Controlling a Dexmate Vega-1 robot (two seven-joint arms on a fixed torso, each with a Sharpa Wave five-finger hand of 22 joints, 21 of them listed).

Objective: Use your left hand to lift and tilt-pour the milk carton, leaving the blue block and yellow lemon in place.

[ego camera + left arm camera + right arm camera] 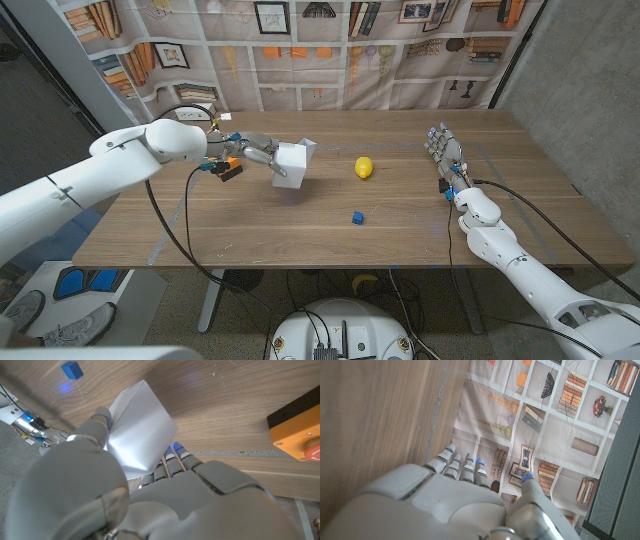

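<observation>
Left hand (258,153) grips the tilted carton (293,165); head view adds lemon (364,168), block (357,217), and right hand (443,152), fingers apart.

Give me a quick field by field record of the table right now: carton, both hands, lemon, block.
milk carton: white, tilted, lifted off the wooden table, its shadow below it
left hand: grips the carton from its left side
right hand: at the table's right side, fingers extended, holds nothing
yellow lemon: on the table, right of the carton, apart from it
blue block: on the table, nearer the front edge than the lemon
</observation>
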